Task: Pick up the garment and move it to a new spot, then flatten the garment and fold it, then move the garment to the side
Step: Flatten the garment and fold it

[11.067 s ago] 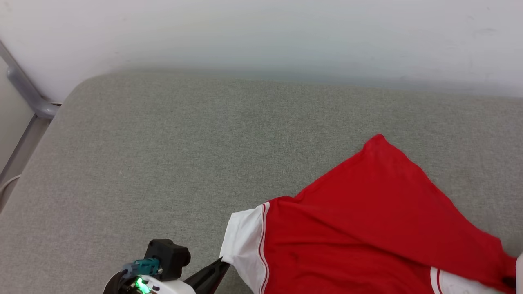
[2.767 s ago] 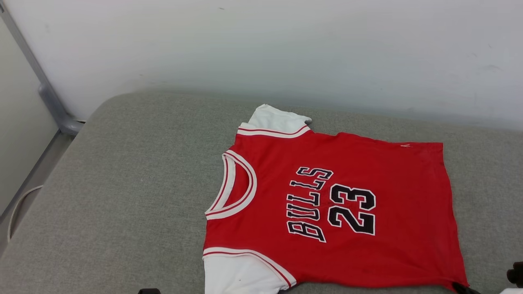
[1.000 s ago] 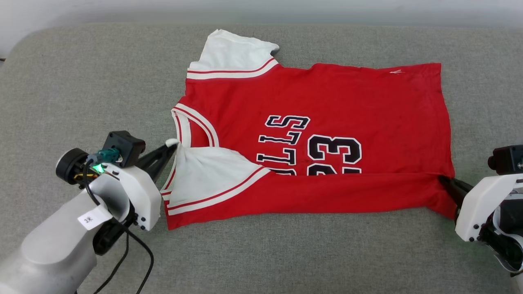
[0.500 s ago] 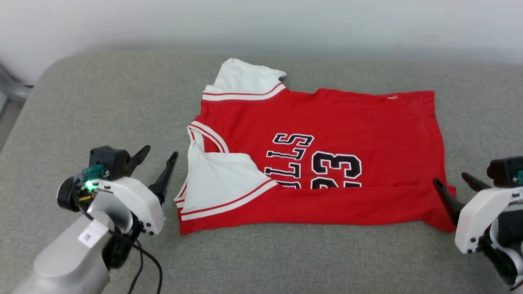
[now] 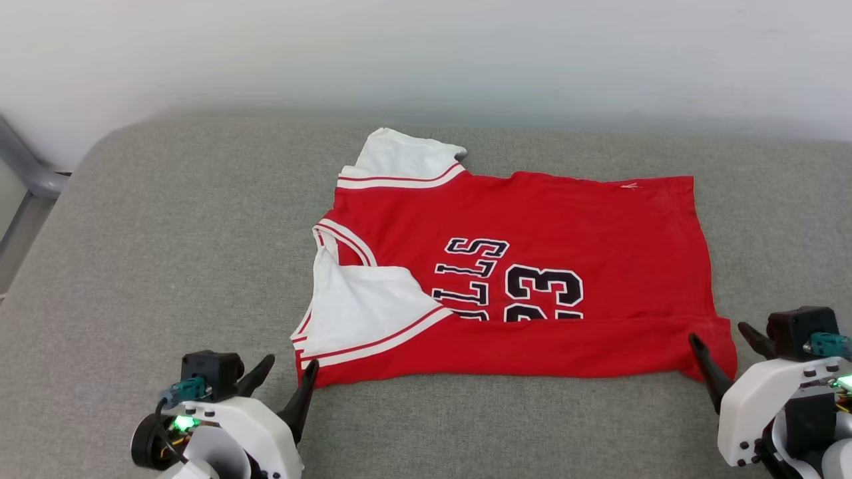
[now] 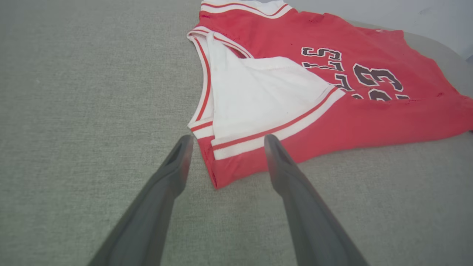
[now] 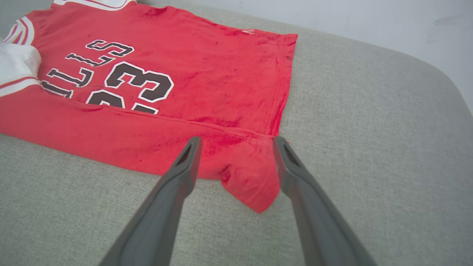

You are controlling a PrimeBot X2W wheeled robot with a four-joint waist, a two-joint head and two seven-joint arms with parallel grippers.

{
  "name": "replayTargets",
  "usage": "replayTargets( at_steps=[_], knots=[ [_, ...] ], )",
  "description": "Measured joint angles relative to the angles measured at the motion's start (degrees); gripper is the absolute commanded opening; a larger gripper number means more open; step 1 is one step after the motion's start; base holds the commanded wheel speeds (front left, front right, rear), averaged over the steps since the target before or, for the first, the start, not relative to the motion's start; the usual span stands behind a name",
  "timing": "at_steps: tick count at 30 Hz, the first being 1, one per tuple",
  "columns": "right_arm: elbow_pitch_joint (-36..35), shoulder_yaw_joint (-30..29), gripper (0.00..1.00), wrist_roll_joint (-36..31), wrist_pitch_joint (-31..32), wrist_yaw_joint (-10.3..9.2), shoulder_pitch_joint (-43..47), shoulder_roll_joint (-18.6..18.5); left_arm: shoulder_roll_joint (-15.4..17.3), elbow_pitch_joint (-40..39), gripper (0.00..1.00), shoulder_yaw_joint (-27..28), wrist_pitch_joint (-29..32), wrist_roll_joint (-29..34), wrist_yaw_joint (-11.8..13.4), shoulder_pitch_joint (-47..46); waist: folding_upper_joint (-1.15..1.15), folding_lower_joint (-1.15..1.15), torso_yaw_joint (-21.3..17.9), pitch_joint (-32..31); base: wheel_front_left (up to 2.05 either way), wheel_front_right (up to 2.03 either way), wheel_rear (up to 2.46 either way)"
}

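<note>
The garment [image 5: 552, 226], a red jersey T-shirt with white sleeves, lies print-up on the grey cushion, neck to the left. Its near long edge is folded over, hiding the lower part of the "BULLS 23" print; the near white sleeve [image 5: 363, 309] lies on top. My left gripper [image 5: 289, 372] is open, just short of the folded near-left corner [image 6: 221, 173]. My right gripper [image 5: 722, 336] is open too, its fingers either side of the near-right hem corner [image 7: 255, 192]. Neither holds any cloth.
The grey cushion [image 5: 173, 253] spreads wide to the left of the shirt and in front of it. A white wall [image 5: 426, 53] rises right behind it. A grey metal rail [image 5: 26, 169] stands at the far left edge.
Both grippers have opened and let go of the folded edge, then drawn back toward me. The head camera has tilted up, so the whole picture has shifted.
</note>
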Motion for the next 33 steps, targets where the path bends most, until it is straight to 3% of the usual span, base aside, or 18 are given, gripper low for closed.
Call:
replayTargets(
  at_steps=[8,19,25,27,28,33],
  knots=[
    [-5.54,-0.88,1.0,-1.65,3.75,0.0,1.61,2.69,3.07,-4.16,1.0,-1.96,7.81,0.47,5.31,0.95,0.0,0.0,-1.23,2.18,0.0,0.0,0.0],
    [-7.09,-1.4,1.0,-1.99,3.99,0.0,1.66,3.6,3.53,-1.27,1.0,-1.81,11.67,0.07,8.26,-1.17,0.0,0.01,-4.35,6.11,0.0,0.0,0.0],
    [-6.76,-1.82,1.0,-2.11,3.75,0.0,1.65,3.6,3.22,0.91,1.0,-2.34,13.73,-0.63,7.44,-1.96,0.0,0.01,-5.15,7.07,0.0,0.0,0.0],
    [-6.58,-1.93,1.0,-2.29,3.58,0.0,1.65,3.6,3.08,1.32,0.22,-2.53,14.44,-1.02,6.68,-2.18,0.0,0.01,-5.09,7.0,0.0,0.0,0.0],
    [-6.45,-1.99,1.0,-2.31,3.58,0.0,1.65,3.6,3.0,1.49,0.0,-2.58,14.6,-1.24,6.24,-2.24,0.0,0.01,-5.04,6.9,0.0,0.0,0.0],
    [-5.81,-2.2,1.0,-2.46,3.9,0.0,1.71,3.35,2.14,2.35,0.0,-3.13,14.45,-1.7,4.42,-2.3,0.0,0.01,-4.42,6.02,0.0,0.0,0.0]
  ],
)
